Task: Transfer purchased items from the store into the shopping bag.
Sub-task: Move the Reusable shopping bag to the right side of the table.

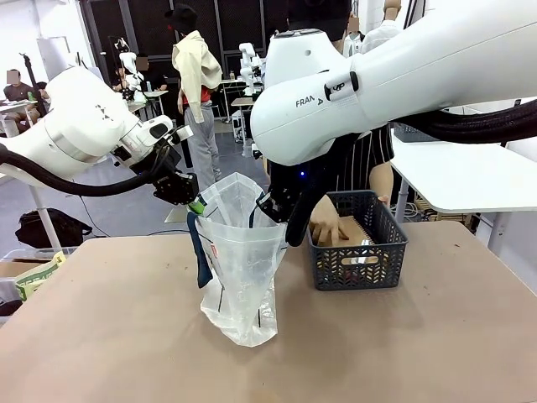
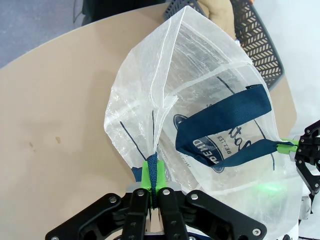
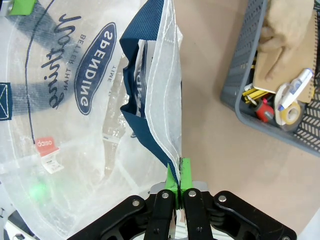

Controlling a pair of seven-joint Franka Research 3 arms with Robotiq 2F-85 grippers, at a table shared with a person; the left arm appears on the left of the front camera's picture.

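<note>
Left gripper (image 1: 186, 195): clenched on shopping bag (image 1: 242, 269) rim, left side.
Right gripper (image 1: 268, 210): clenched on the bag's right rim.
Basket (image 1: 336, 273): right of the bag; person's hand (image 1: 325, 228) inside, among small items (image 3: 287, 105).

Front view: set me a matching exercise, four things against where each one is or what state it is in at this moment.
Things:
1. left gripper
2. right gripper
3. person's hand
4. shopping bag

Places or states:
A. reaching into the dark grey basket
B. shut on the bag's rim, on the side nearer the basket
C. standing on the table, mouth held open
D. shut on the bag's rim, on the side away from the basket

Pairs: 1-D, 2-B, 3-A, 4-C.
</note>
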